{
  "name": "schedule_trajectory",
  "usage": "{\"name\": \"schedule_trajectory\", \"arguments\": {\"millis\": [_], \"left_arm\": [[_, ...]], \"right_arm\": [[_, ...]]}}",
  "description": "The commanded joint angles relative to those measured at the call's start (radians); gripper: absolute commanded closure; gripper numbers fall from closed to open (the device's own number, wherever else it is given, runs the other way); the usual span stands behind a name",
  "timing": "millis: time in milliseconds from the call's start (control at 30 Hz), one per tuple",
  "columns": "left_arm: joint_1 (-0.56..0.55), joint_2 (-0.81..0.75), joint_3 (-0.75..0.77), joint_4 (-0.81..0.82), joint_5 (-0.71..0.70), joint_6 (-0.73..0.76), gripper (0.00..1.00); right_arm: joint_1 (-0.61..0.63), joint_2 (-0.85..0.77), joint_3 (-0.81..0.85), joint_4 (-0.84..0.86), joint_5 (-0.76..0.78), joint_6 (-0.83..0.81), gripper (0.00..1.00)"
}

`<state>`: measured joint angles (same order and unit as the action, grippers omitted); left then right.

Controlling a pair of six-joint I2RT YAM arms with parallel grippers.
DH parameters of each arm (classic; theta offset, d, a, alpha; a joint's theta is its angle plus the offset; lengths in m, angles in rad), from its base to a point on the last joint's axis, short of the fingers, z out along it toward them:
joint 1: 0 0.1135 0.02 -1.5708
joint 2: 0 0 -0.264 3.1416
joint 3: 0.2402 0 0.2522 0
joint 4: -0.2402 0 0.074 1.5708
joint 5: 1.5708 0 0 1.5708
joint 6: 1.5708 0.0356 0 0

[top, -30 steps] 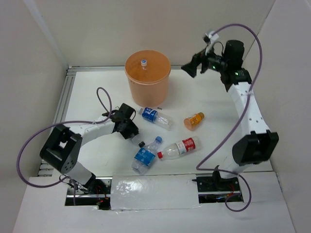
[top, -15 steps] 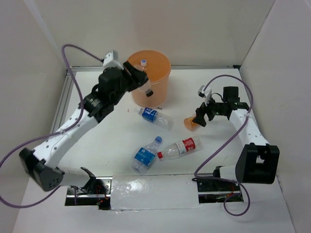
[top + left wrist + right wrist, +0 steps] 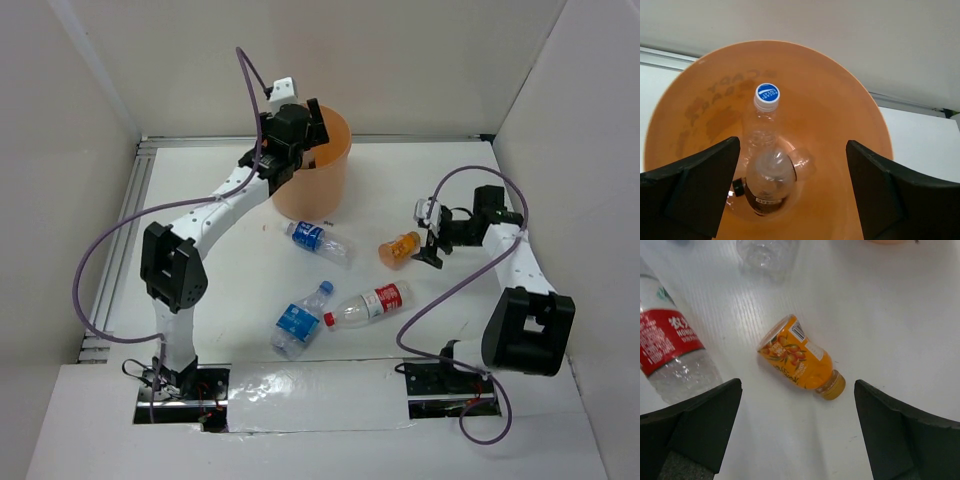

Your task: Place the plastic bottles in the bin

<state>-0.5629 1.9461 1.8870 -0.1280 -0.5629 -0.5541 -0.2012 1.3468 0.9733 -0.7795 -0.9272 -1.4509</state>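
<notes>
1. The round orange-peach plastic bin (image 3: 318, 192) stands on the far part of the white table (image 3: 225, 300), left of centre and close to the back wall.
2. The left wrist view looks into it. A small clear plastic bottle with a blue-and-white cap (image 3: 766, 160) leans there, cap up. A darker bottle with a black cap (image 3: 739, 186) lies partly hidden beneath it.
3. The left gripper (image 3: 792, 145) hangs right over the bin's mouth, its black fingers spread wide with nothing clamped between them.
4. Four bottles lie on their sides on the table.
   - A clear blue-labelled bottle (image 3: 320, 240) lies just in front of the bin.
   - A second blue-labelled bottle with a blue cap (image 3: 300, 320) lies nearer the arm bases.
   - A clear red-labelled bottle with a red cap (image 3: 365, 305) lies just beside that one.
   - An orange-tinted bottle (image 3: 800, 360) lies to the right.
5. The right gripper (image 3: 797, 385) hovers low over the orange-tinted bottle. Its fingers are wide apart, one on each side, and neither touches it.
6. In the right wrist view, the red-labelled bottle lies near one of that gripper's fingers.
</notes>
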Motion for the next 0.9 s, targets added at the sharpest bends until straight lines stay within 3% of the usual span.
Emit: {"name": "schedule_trajectory", "arguments": {"millis": [0, 67, 200, 367, 400, 533, 567, 667, 700, 767, 867], "left_arm": [[0.008, -0.048, 0.060, 0.045, -0.003, 0.077, 0.00], [-0.005, -0.079, 0.096, 0.019, 0.012, 0.137, 0.00], [-0.071, -0.248, -0.006, -0.054, 0.088, 0.276, 0.00], [-0.112, -0.624, -0.444, -0.133, 0.329, 0.278, 0.00], [-0.112, -0.668, -0.582, -0.153, 0.348, 0.263, 0.00], [-0.132, -0.829, -0.866, -0.208, 0.452, 0.200, 0.00], [-0.143, -0.872, -0.960, -0.175, 0.537, 0.183, 0.00], [-0.176, -0.883, -1.060, -0.093, 0.581, 0.158, 0.00], [-0.190, -0.883, -1.095, -0.084, 0.592, 0.158, 0.00], [-0.235, -0.813, -1.095, -0.084, 0.603, 0.158, 0.00], [-0.296, -0.725, -1.095, -0.084, 0.589, 0.158, 0.00]], "right_arm": [[-0.006, 0.049, 0.008, -0.142, 0.008, -0.441, 0.00], [-0.006, 0.132, 0.048, -0.185, 0.020, -0.615, 0.00], [0.042, 0.288, 0.139, -0.228, 0.071, -0.713, 0.00], [0.111, 0.385, 0.150, -0.132, 0.108, -0.723, 0.00], [0.134, 0.394, 0.150, -0.116, 0.117, -0.723, 0.00], [0.180, 0.446, 0.150, -0.055, 0.174, -0.712, 0.02], [0.195, 0.466, 0.150, -0.067, 0.200, -0.712, 0.09], [0.195, 0.486, 0.201, -0.116, 0.209, -0.686, 0.31], [0.195, 0.486, 0.214, -0.138, 0.209, -0.686, 0.44], [0.195, 0.474, 0.214, -0.174, 0.200, -0.686, 0.56], [0.195, 0.418, 0.223, -0.217, 0.163, -0.666, 0.65]]}}
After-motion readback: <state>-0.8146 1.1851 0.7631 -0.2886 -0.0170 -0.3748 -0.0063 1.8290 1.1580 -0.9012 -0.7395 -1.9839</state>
